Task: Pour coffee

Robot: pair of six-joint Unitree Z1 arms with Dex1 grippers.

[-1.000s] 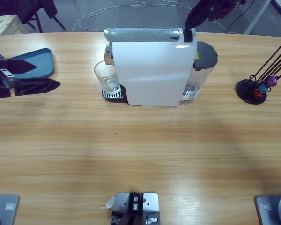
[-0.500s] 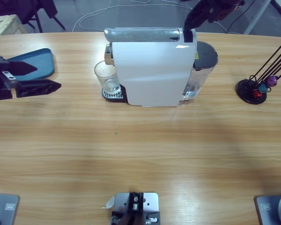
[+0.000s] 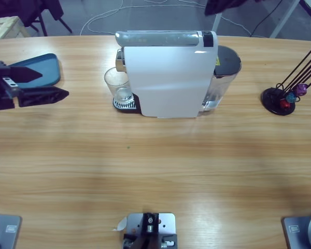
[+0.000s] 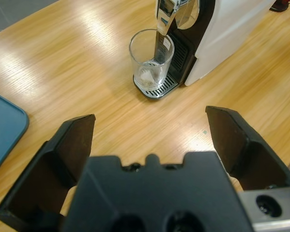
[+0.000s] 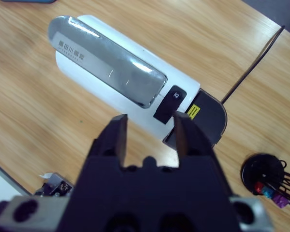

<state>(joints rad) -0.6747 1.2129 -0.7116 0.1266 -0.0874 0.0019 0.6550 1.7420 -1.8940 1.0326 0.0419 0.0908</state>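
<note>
Standing near the far middle of the wooden table (image 3: 155, 171): white coffee machine (image 3: 168, 78), silver lid along its top, black button (image 5: 168, 103) at the lid's end nearest the dark water tank (image 3: 225, 67). Tucked under the spout at the machine's front end, upright on the drip grate (image 4: 154, 86): clear glass (image 3: 118, 84), seemingly with no coffee in it.

Hovering well apart from the glass, at the table's left edge in the high view: left gripper (image 3: 44, 85), jaws spread wide, nothing between them, pointed toward the glass and spout. Lying just beside that gripper, toward the far edge: blue tray (image 3: 46, 70), flat on the wood.

Hanging above the machine's back end: right gripper (image 5: 150, 133), jaws a narrow gap apart and holding nothing, black button showing between their tips in the right wrist view. Barely visible in the high view as a dark shape at the top edge.

Sitting near the table's right end, well apart from the machine: black capsule stand (image 3: 280, 101) with thin rods fanning upward, a few coloured capsules (image 3: 293, 93) at its base.
</note>
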